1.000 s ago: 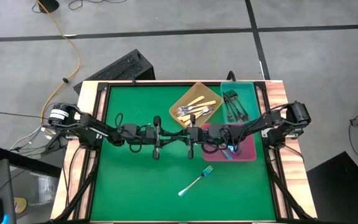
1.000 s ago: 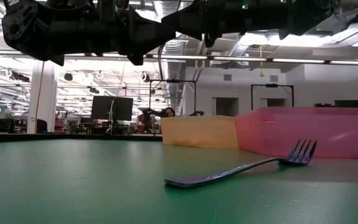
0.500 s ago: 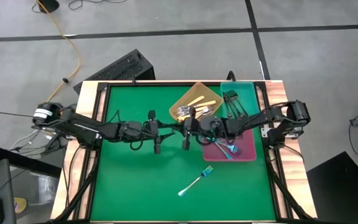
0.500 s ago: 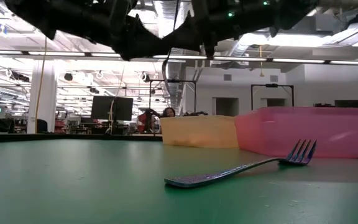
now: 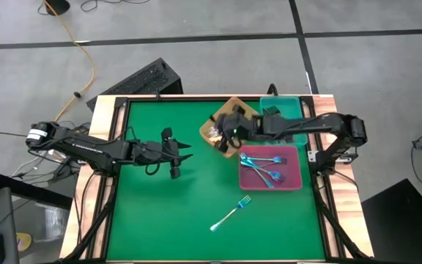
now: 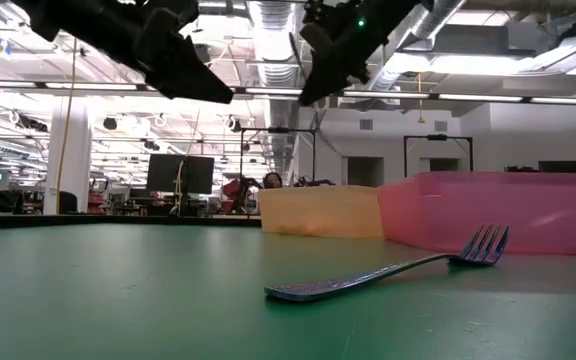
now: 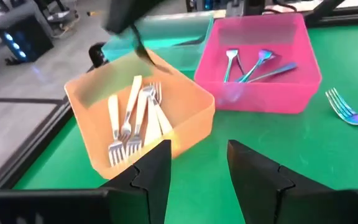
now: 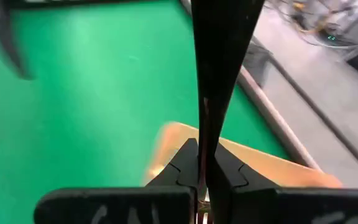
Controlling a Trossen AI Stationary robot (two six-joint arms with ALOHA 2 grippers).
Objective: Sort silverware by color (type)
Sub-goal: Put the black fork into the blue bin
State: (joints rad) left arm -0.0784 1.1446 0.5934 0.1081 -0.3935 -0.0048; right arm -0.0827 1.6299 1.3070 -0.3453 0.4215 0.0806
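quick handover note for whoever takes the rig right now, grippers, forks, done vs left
Left gripper: open, empty, hovering over the bare green mat left of centre.
Right gripper: fingers closed, above the orange tray; a black utensil held between them.
Sorted: cream-handled forks in the orange tray, iridescent blue forks in the pink tray, black forks in the teal tray.
Left: one iridescent blue fork lies loose on the mat in front of the pink tray; it likely belongs in there.
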